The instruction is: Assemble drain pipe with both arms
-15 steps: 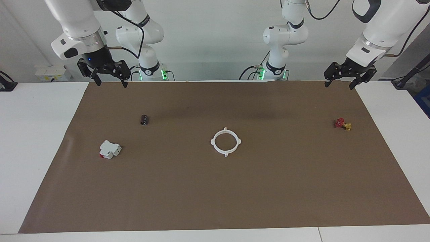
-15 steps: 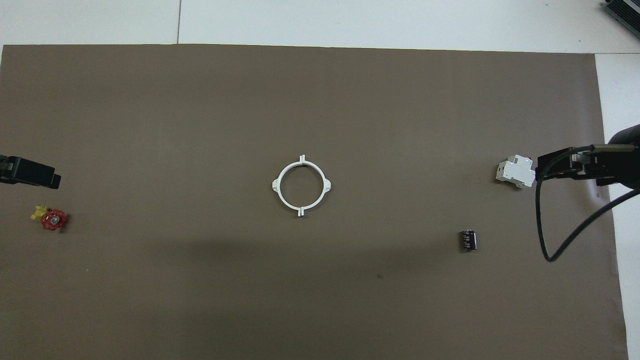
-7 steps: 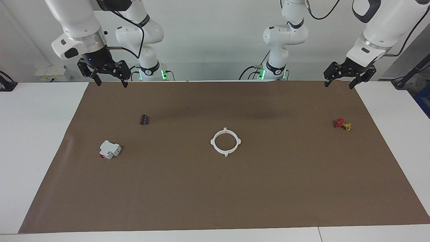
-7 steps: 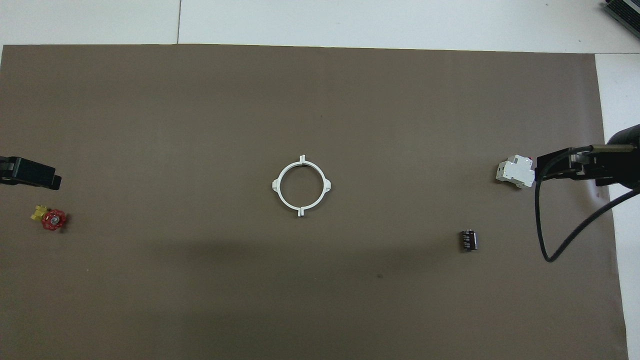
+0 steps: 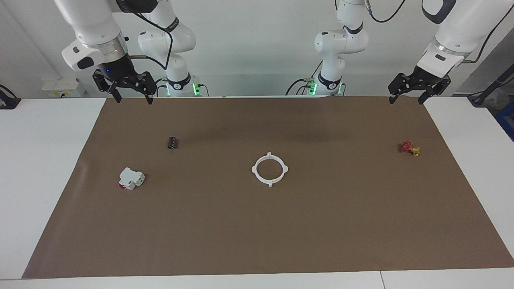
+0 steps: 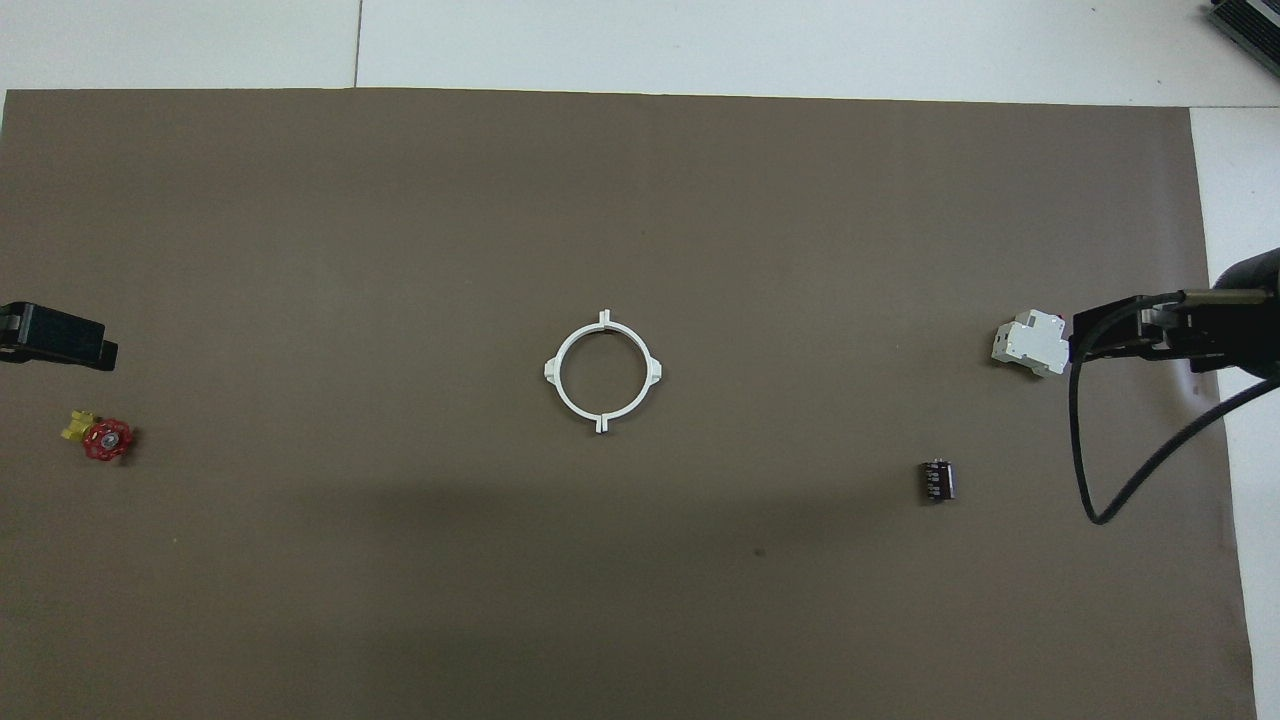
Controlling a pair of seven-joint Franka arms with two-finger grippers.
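— Where is the drain pipe?

— It lies flat in the middle of the brown mat (image 5: 321,224) on my desk (image 5: 40,160), the drain pipe (image 5: 270,169) closed into one white ring with four small tabs. Nothing touches it.

— And your tools?

— Both are up in the air and released, fingers apart, grasping nothing. My left tool (image 5: 405,98) hangs over the mat's edge at my left arm's end, near the small red-and-yellow piece (image 5: 409,148). My right tool (image 5: 133,97) hangs over the mat's edge at my right arm's end, above the dark cylinder (image 5: 172,143) and the white box with a red part (image 5: 131,178).
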